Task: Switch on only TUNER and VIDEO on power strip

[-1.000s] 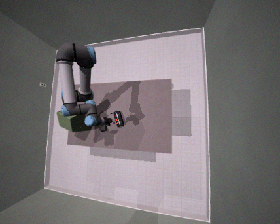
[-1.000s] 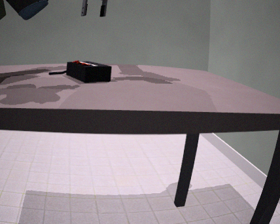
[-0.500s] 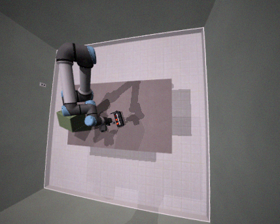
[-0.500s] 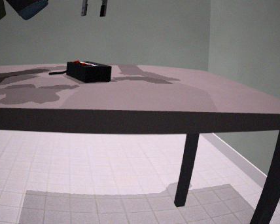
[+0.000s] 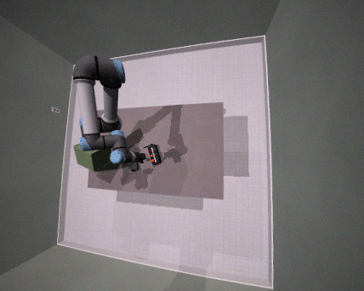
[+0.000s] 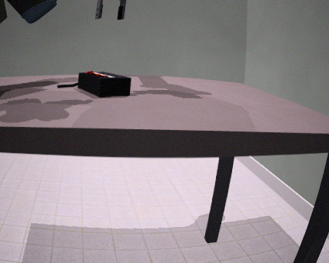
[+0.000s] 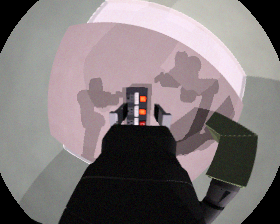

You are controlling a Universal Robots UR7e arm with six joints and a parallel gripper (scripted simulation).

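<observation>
The black power strip lies flat on the table, right way up, with a row of switches along its top. Several of them glow red. It also shows in the side view with its black cord trailing to the left, and in the wrist view straight below the fingers. My gripper is open and empty, and hangs high above the strip. In the top view the gripper sits at the strip's left side. The switch labels are too small to read.
The arm's green base block stands at the table's left edge and shows in the wrist view. The table has dark legs at the right.
</observation>
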